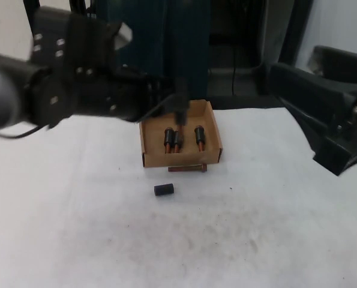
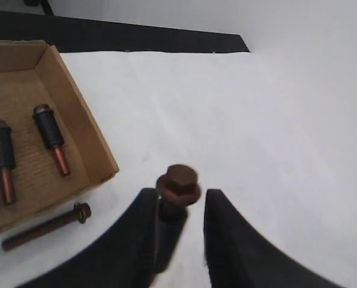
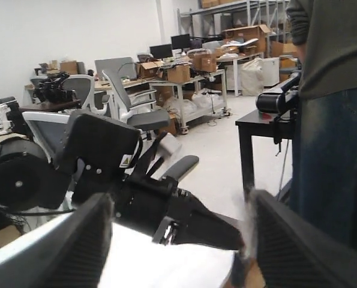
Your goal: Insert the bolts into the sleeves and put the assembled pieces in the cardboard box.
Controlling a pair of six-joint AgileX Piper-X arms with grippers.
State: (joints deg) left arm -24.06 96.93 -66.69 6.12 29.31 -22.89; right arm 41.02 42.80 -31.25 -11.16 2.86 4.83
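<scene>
Left gripper [image 2: 179, 201] pinches a bolt [image 2: 178, 182] between its fingers, over the table [image 1: 274, 228] near the cardboard box [image 2: 76, 114]. Right gripper [image 3: 181, 201] gapes wide, holding nothing. Three assembled pieces [image 1: 198, 137] lie in the box, a loose bolt [image 2: 46, 225] lies along its near wall, and a black sleeve [image 1: 164, 190] sits toward the table's near edge. The gripped bolt is rusty brown, its hex head up.

The tan corrugated cardboard box [image 2: 76, 114] is set against the white bench cover [image 1: 274, 228], which is smudged with grey. Copper-coloured metal bolts [image 2: 61, 161] are sheathed in black cylindrical sleeves [image 2: 48, 129]. A copper-brown hex-head bolt [image 2: 178, 180] is flanked by black fingers [image 2: 130, 246] of the left gripper [image 2: 181, 195].
</scene>
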